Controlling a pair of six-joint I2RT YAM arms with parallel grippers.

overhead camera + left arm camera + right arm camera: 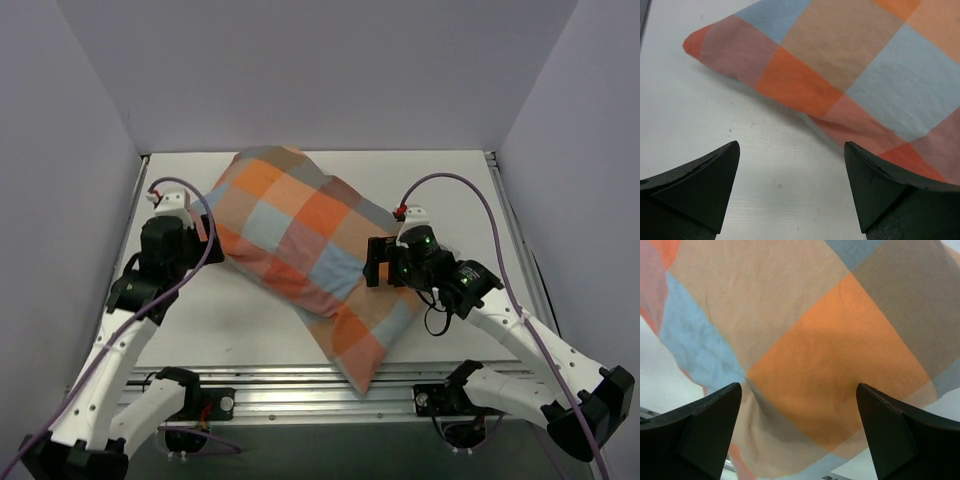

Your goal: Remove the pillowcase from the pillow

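The checked pillowcase [305, 245] in orange, peach, light blue and grey-brown lies diagonally across the white table, from the back left to the front edge. It covers the pillow fully, so the white pillow is hidden. My left gripper [200, 235] is open beside the case's left edge; in the left wrist view the case [850, 75] lies just ahead of the open gripper [792, 165], its right finger at the cloth edge. My right gripper [378, 262] is open at the case's right side; in the right wrist view the cloth [810, 350] fills the space before the open gripper [799, 410].
The white table [230, 320] is walled by grey panels at left, right and back. A metal rail [320, 395] runs along the front edge, where the case's near corner overhangs. Purple cables loop above both arms.
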